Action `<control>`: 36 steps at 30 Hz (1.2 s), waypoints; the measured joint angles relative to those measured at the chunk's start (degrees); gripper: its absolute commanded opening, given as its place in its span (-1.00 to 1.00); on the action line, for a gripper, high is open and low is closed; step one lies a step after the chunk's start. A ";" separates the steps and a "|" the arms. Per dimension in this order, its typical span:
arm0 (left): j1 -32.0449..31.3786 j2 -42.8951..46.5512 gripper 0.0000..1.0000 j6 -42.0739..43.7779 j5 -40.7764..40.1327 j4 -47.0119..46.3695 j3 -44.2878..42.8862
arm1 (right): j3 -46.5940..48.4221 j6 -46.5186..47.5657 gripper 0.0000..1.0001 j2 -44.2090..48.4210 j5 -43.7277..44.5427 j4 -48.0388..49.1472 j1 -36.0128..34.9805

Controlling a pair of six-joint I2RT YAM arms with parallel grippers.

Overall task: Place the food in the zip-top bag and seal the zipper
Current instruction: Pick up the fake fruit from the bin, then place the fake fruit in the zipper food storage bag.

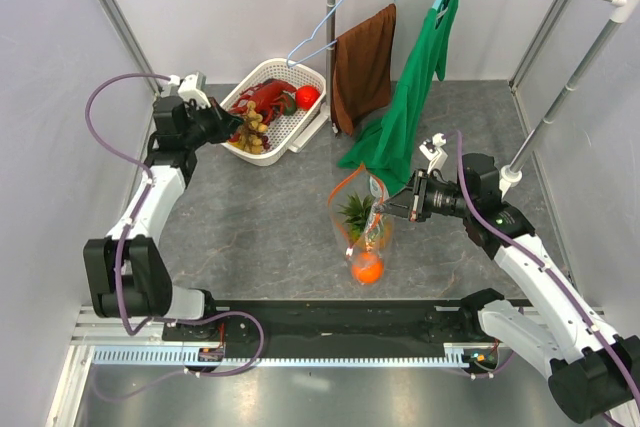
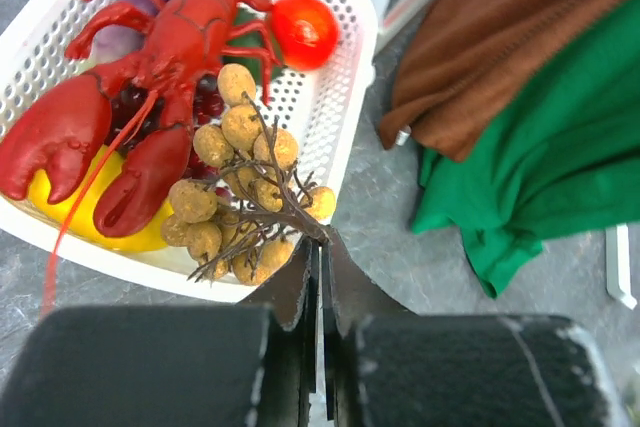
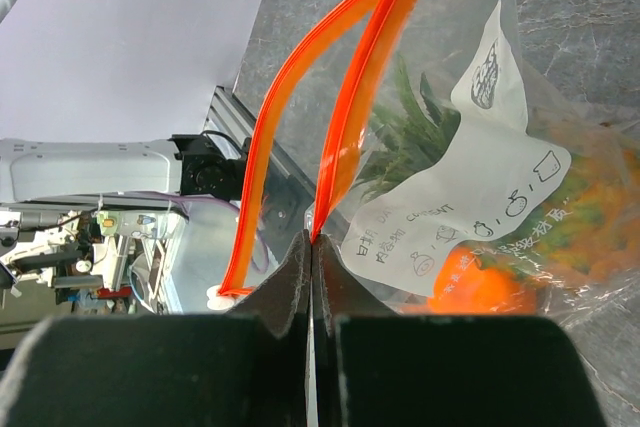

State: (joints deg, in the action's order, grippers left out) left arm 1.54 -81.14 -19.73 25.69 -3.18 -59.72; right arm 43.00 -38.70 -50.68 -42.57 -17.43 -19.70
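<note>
The left hand [image 2: 318,247] is clenched on the thin stem of the tan grape bunch [image 2: 243,185] at the white basket's [image 2: 355,57] near rim, where the stem could slip or snag on lifting. The right hand [image 3: 311,245] pinches one lip of the zip-top bag [image 1: 360,217], which stands mid-table with its mouth gaping. Bare table [image 1: 260,217] lies between them.

The clear, crinkly zip-top bag [image 1: 362,222] is hung upright, mouth uppermost; its red-orange zipper [image 3: 345,137] is parted into two strips, one pinched between the right fingers [image 3: 290,292]; an orange ball [image 1: 367,267] and a green-leaved pineapple [image 1: 356,211] are seen inside; the tan grape bunch [image 2: 240,197], stem pinched by the left fingers [image 2: 288,292], is draped over the white basket [image 2: 345,87] rim; a yellow fruit [image 2: 85,222] is kept in it.
</note>
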 measured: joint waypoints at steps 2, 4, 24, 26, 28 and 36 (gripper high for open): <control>0.00 1.70 -0.96 1.01 1.18 1.38 0.00 | -0.07 0.00 -1.00 0.00 0.00 0.09 0.00; 0.00 3.87 -0.96 1.90 3.21 2.32 0.00 | -0.15 0.00 -1.00 0.00 0.00 0.24 0.00; -22.12 22.56 -0.96 2.75 16.65 13.81 -10.01 | -0.26 0.46 -1.00 1.68 0.02 -0.07 0.00; -26.51 21.84 -0.96 1.62 16.46 13.79 -10.08 | -0.26 0.57 -1.00 1.99 0.02 -0.26 0.00; -30.03 20.52 -0.96 -0.07 16.41 13.68 -10.03 | -0.26 0.59 -1.00 2.12 0.02 -0.28 0.00; -38.23 16.44 -0.96 -8.15 14.91 11.30 -5.25 | -0.37 0.61 -1.00 3.34 0.26 -0.70 0.00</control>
State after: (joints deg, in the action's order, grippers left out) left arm -36.69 -64.71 -27.88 40.60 8.12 -64.97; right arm 42.63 -38.09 -47.33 -42.30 -18.13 -19.70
